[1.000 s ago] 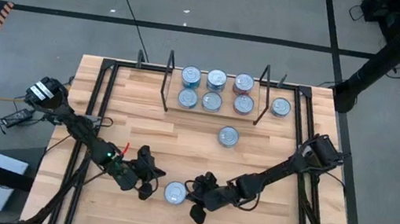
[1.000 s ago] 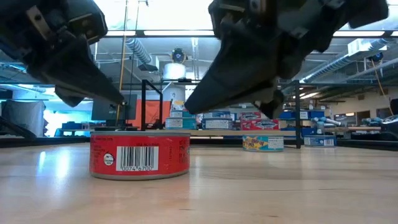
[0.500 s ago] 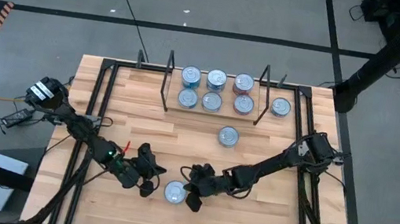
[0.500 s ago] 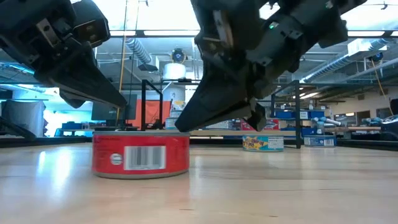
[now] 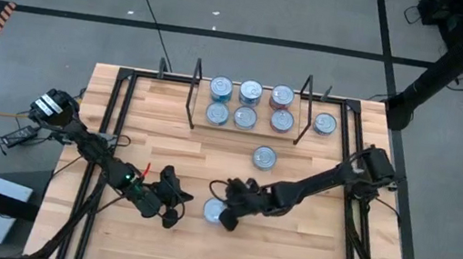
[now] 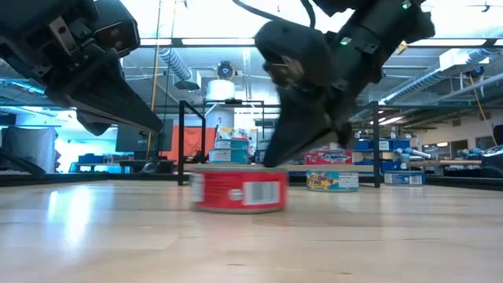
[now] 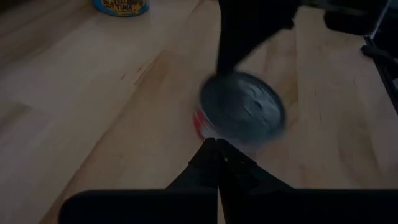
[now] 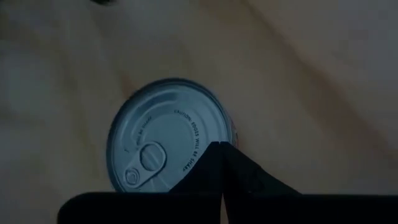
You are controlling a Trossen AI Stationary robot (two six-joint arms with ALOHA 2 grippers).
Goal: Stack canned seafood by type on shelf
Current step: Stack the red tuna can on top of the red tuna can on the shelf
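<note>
Nearest the front edge of the wooden surface (image 5: 153, 159), a red-labelled can (image 5: 216, 211) sits flat with its silver pull-tab lid up. The right gripper (image 5: 228, 217) has its jaws closed with nothing held, their tip pressed against the can's side (the low view shows the tip just behind the can's top rim). The left gripper (image 5: 171, 211), jaws likewise closed and empty, hovers just beside the can on its other side, apart from it.

Farther back, a single can (image 5: 264, 157) stands alone on the open boards, between the red can and the shelf (image 5: 196, 120).

The shelf is the stretch of board between two black wire uprights. It holds six cans (image 5: 248, 104) in two rows of three: the left and middle columns show blue sides, and the right column shows reddish sides. Whether any are stacked cannot be told from above.

Just outside the right upright stands one more can (image 5: 325, 123).
</note>
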